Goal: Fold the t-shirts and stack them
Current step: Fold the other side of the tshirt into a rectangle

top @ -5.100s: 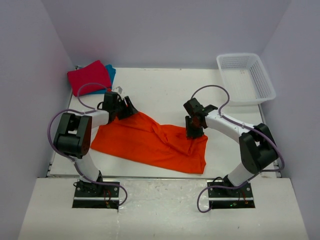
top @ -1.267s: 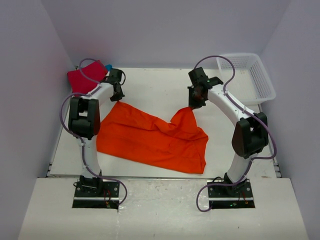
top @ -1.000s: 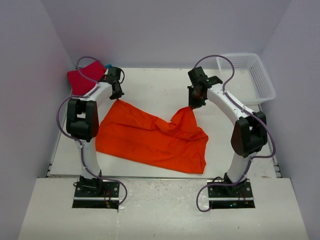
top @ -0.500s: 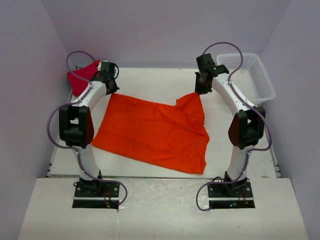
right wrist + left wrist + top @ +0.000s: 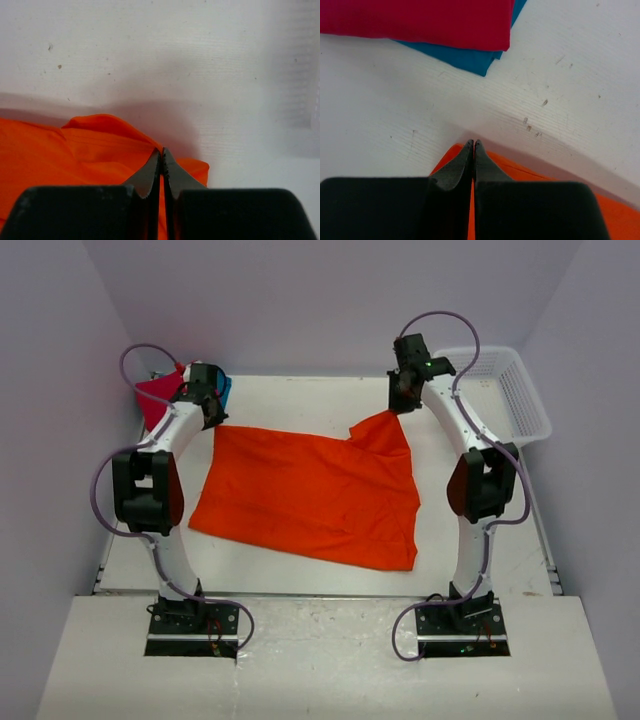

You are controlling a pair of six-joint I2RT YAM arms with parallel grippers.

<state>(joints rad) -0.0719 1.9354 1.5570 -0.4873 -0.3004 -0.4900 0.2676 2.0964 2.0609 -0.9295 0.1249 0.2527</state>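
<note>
Seen from above, both arms have dragged the orange shirt (image 5: 310, 490) toward the far side of the table (image 5: 300, 395), spreading it nearly flat for folding. Left wrist view: left jaws pinched shut on its corner, near the red shirt (image 5: 420, 20) and teal shirt (image 5: 475, 57). Right wrist view: right jaws shut on the other corner.
</note>
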